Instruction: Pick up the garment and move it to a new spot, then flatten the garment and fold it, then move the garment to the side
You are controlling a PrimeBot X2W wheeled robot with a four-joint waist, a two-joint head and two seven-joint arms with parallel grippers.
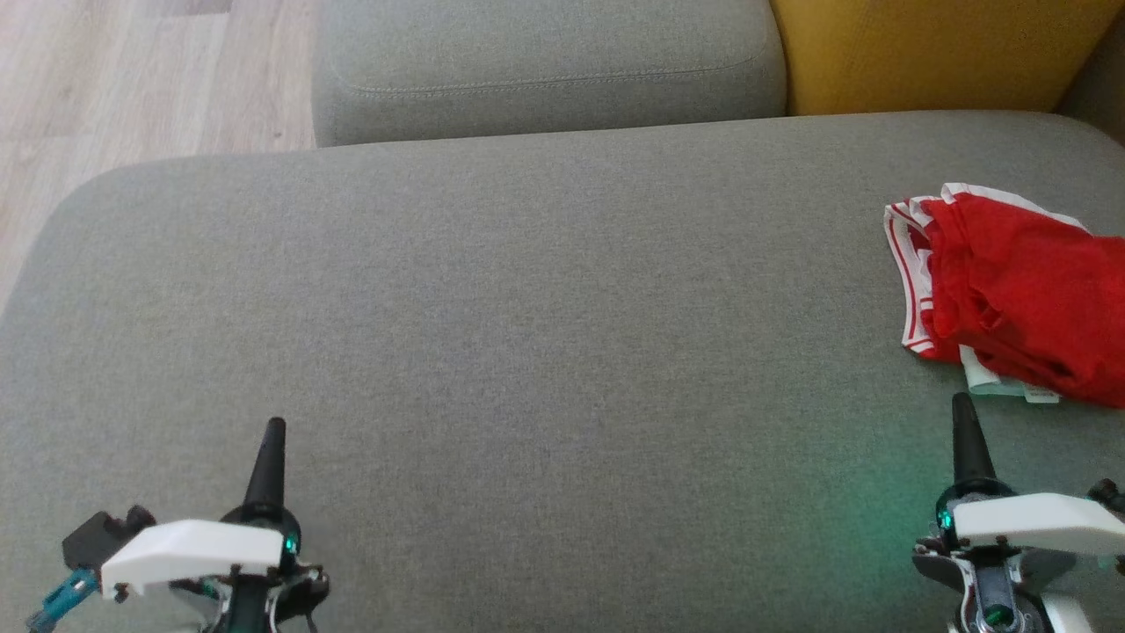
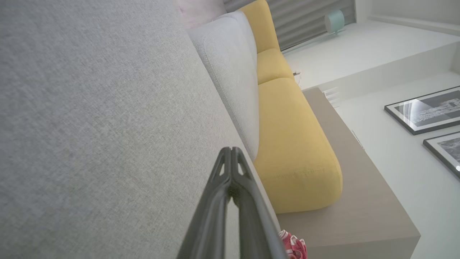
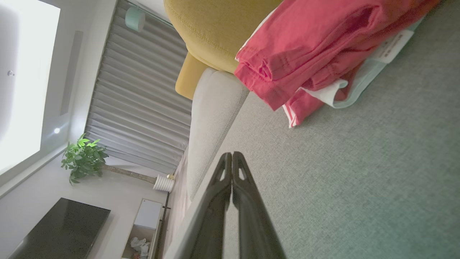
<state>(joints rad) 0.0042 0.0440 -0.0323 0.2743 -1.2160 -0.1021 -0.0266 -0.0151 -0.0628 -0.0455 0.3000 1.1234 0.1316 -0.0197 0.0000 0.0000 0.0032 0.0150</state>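
The garment (image 1: 1019, 299) is red with white striped trim and a white label, lying bunched and folded at the right edge of the grey sofa seat (image 1: 527, 334). In the right wrist view the garment (image 3: 323, 54) lies ahead of my fingers, apart from them. A small red corner of the garment (image 2: 294, 246) shows in the left wrist view. My right gripper (image 1: 964, 409) is shut and empty, just in front of the garment's near edge. My left gripper (image 1: 274, 431) is shut and empty at the lower left, far from the garment. Both pairs of fingertips (image 2: 231, 151) (image 3: 231, 156) meet.
A grey back cushion (image 1: 545, 70) and a yellow cushion (image 1: 932, 53) stand behind the seat. Wooden floor (image 1: 132, 79) lies beyond the seat's left edge. The wide grey middle of the seat lies between my grippers.
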